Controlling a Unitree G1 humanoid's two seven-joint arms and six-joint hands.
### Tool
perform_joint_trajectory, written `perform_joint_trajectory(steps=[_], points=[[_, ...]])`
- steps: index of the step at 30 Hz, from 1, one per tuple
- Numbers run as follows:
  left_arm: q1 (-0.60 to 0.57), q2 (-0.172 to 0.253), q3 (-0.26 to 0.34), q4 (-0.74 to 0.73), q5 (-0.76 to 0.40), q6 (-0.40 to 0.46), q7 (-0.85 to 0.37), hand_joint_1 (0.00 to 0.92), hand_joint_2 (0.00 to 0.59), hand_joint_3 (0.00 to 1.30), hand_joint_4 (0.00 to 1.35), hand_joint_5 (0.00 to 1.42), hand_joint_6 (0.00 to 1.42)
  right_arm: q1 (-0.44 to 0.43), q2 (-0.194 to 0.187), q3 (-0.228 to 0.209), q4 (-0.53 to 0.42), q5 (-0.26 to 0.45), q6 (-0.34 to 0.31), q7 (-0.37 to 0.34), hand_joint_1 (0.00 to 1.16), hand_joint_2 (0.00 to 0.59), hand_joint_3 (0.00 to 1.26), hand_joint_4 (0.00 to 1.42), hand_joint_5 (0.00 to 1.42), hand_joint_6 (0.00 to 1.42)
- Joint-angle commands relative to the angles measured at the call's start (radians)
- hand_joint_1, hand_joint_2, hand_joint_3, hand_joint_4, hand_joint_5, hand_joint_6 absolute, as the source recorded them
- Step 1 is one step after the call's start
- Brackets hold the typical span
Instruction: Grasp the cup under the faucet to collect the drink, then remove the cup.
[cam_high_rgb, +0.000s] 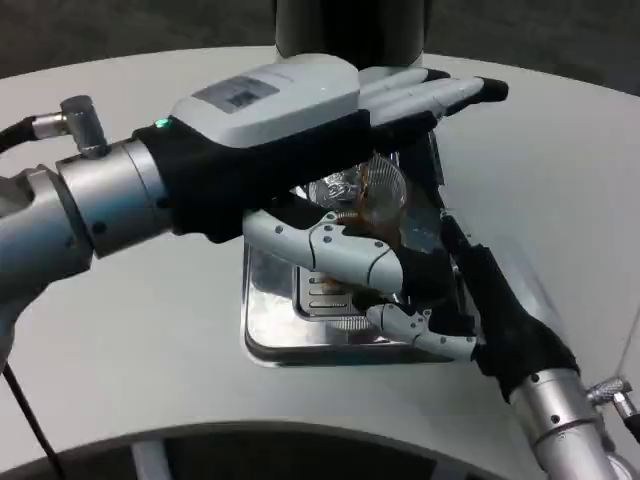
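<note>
Cup (375, 195) upright on tray (265, 330) | right hand (400, 275) open beside it | left hand (300, 120) flat above, fingers extended, empty

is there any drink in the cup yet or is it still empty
Drink is in it: amber liquid shows through the clear cup, standing on the drip tray.

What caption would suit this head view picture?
Robot's open right hand reaches for a clear cup over a shiny drip tray, left hand above.
</note>
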Motion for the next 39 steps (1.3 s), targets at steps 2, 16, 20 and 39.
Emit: perform_joint_trajectory(steps=[2,16,20,39], points=[[0.023,0.022,-0.011,-0.011,0.009,-0.002,-0.012,0.0,0.073,0.0,0.0,0.0,0.0,-0.054,0.018,0.011,0.06,0.025,-0.033,-0.039,0.74,0.187,0.0,0.0,0.0,0.0],[0.023,0.03,-0.008,0.002,0.003,0.001,-0.008,0.0,0.073,0.0,0.0,0.0,0.0,-0.167,0.046,0.02,0.219,0.054,-0.072,-0.099,0.77,0.178,0.0,0.0,0.0,0.0],[0.023,0.032,-0.008,0.008,0.003,-0.001,-0.007,0.0,0.073,0.0,0.0,0.0,0.0,-0.193,0.053,0.02,0.268,0.064,-0.089,-0.116,0.78,0.173,0.0,0.0,0.0,0.0],[0.015,0.043,-0.006,0.046,0.0,-0.024,-0.002,0.0,0.075,0.0,0.0,0.0,0.0,-0.264,0.087,0.028,0.4,0.083,-0.131,-0.174,0.78,0.172,0.0,0.0,0.0,0.0]])
